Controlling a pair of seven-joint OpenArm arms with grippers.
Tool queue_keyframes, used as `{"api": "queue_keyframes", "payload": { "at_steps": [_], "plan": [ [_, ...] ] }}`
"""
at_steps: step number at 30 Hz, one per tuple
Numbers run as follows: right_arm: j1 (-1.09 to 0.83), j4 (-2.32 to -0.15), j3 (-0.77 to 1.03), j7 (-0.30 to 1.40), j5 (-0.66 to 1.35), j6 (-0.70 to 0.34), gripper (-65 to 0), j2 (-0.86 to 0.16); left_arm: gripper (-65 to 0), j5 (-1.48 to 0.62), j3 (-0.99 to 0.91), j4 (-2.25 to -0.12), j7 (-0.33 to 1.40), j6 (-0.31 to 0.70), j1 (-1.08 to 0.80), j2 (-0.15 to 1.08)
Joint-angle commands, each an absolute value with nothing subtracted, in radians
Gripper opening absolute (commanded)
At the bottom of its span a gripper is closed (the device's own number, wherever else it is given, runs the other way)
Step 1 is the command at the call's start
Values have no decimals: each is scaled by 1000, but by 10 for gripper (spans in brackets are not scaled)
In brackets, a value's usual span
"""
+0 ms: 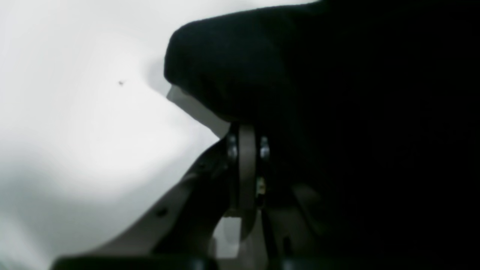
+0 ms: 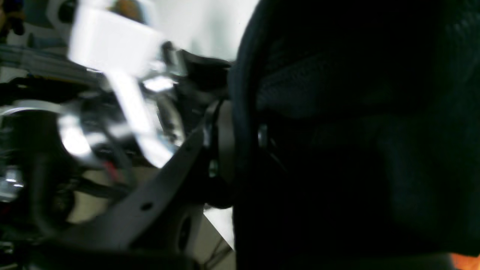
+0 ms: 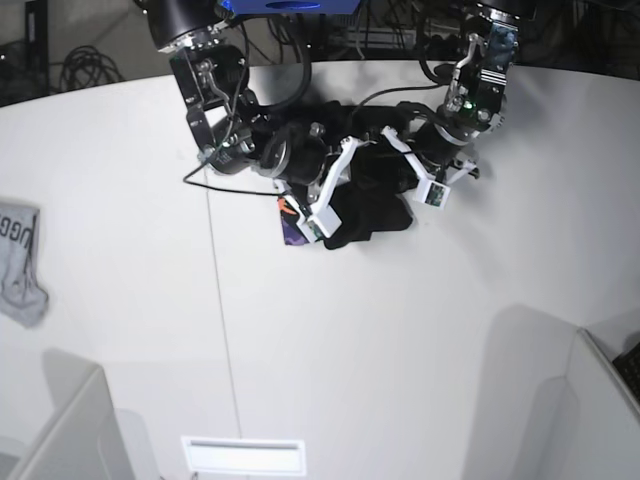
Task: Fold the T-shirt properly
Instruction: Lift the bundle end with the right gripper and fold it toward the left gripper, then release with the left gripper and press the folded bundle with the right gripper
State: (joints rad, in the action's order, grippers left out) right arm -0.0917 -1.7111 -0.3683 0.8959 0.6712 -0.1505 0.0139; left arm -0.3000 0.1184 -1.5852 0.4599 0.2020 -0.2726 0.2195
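Taking the T-shirt (image 3: 365,195) as our landmark and reading the base view from its left edge, we first meet a small grey cloth (image 3: 20,265) lying well to the left of it near the edge of the white table (image 3: 400,360), apart from everything else. Next comes the right gripper (image 3: 312,205) at the shirt's left side, just above a sliver of orange and purple print (image 3: 290,225) that peeks out below the black bundle. Its wrist view shows a rolled hem of black cloth running between the jaws, so we read it as clamped on the fabric. The shirt itself sits bunched and crumpled toward the far middle of the table, gathered between the two arms, not spread flat. On the shirt's right side is the left gripper (image 3: 425,180); in its own view the jaws are pressed together with black cloth bulging right above them, so we take it as pinched shut on a thin fold of the shirt.

What worries us is the bunching — with both grips so near each other, the cloth between them hangs slack, and any pull apart may drag hidden layers along and leave a twisted panel. The left pinch looks shallow, so a sharp tug could slip it free. We cannot tell which edge each gripper holds — mismatched corners would skew the fold.
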Motion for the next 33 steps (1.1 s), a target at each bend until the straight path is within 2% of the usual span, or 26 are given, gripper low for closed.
{"api": "queue_keyframes", "payload": {
  "at_steps": [1,11,13,14,18,20,27,31,33],
  "plan": [
    [-74,-1722,-372,868,688,-160,-650,19,-650,-283,117,-1584,522,193,-289,228],
    [-70,-1626,-369,819,688,-157,-650,19,-650,-291,-47,-1670,529,199,-363,228],
    [-70,-1632,-369,823,688,-124,-650,19,-650,-292,-88,-1696,529,200,-384,228],
    [-70,-1633,-374,823,688,-85,-620,19,-650,-292,-116,-1709,529,200,-401,229],
    [-73,-1647,-375,820,696,25,-390,19,-650,-292,-222,-1727,529,202,-450,226],
    [-76,-1673,-377,822,696,30,-336,19,-650,-292,-257,-1721,529,203,-463,225],
    [-64,-1741,-400,826,691,33,-326,19,-650,-292,-377,-1702,529,337,-487,220],
    [-38,-1724,-469,820,690,39,-329,19,-650,-292,-398,-1698,529,348,-489,220],
    [-8,-1696,-507,819,690,77,-329,21,-650,-292,-398,-1698,529,348,-489,220]
  ]
}}
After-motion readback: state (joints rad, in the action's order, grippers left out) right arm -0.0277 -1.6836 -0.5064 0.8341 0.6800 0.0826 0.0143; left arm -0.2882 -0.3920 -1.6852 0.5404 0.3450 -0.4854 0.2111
